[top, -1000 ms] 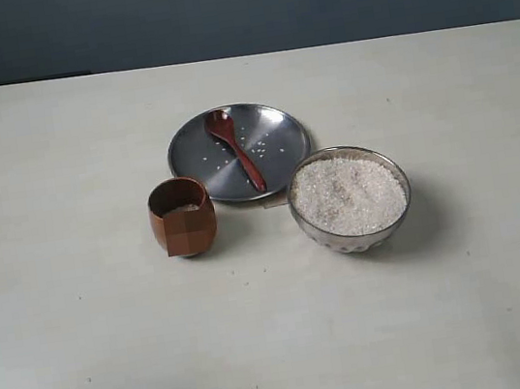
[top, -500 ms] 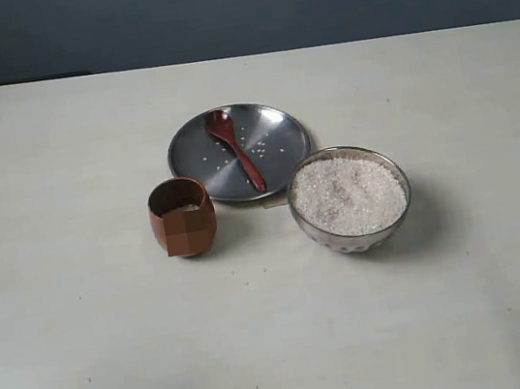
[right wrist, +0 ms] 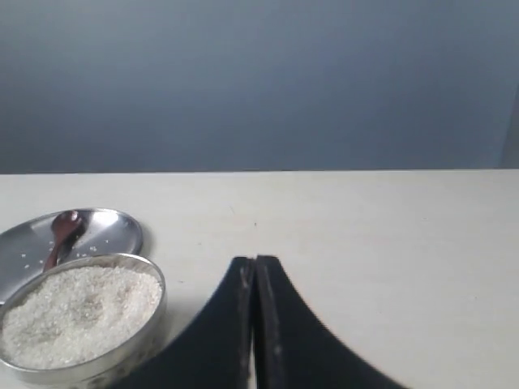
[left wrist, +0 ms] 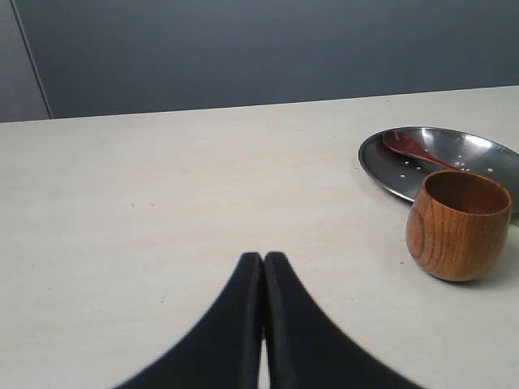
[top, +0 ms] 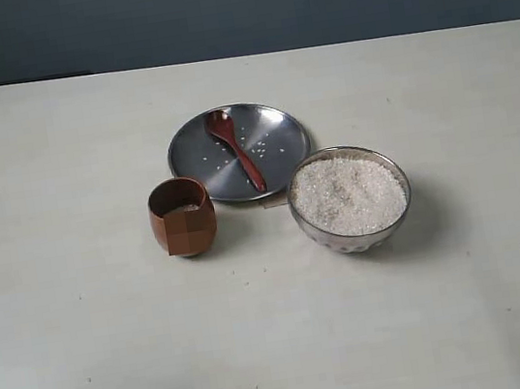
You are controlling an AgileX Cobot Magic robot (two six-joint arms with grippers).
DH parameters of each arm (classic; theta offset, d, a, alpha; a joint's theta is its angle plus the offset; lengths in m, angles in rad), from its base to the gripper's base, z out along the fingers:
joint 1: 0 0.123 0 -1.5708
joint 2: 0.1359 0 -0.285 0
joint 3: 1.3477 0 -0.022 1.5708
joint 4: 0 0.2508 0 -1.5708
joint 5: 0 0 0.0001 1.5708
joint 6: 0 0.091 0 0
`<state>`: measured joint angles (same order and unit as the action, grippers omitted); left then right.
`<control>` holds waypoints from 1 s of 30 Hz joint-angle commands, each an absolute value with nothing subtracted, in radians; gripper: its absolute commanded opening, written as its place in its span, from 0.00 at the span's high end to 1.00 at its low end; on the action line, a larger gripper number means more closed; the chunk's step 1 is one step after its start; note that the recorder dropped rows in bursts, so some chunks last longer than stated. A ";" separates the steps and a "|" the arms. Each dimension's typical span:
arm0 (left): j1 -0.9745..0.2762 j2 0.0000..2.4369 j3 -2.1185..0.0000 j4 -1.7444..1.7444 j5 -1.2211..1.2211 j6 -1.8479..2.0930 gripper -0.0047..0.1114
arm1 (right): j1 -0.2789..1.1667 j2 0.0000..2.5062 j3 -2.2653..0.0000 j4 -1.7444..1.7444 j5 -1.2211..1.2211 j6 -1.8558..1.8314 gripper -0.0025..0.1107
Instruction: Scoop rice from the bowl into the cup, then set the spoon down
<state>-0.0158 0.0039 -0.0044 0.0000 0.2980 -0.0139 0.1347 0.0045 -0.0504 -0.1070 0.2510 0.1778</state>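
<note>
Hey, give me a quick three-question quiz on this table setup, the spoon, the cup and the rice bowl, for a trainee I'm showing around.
1. True or false: the spoon lies on the steel plate, held by no claw.
2. In the exterior view, on which side of the bowl of rice does the cup stand? A: left. B: right. C: inside it.
3. Fill in: the left claw and the right claw are both ___.

Key: 1 true; 2 A; 3 shut.
</note>
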 commanded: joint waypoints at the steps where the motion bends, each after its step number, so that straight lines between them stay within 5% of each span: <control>1: -0.023 0.000 0.000 0.000 0.289 -0.019 0.96 | 0.130 0.000 -0.024 -0.105 0.272 0.177 0.98; 30: -0.023 0.000 0.000 0.000 0.289 -0.019 0.96 | 0.130 0.000 0.000 -0.109 0.362 0.105 0.98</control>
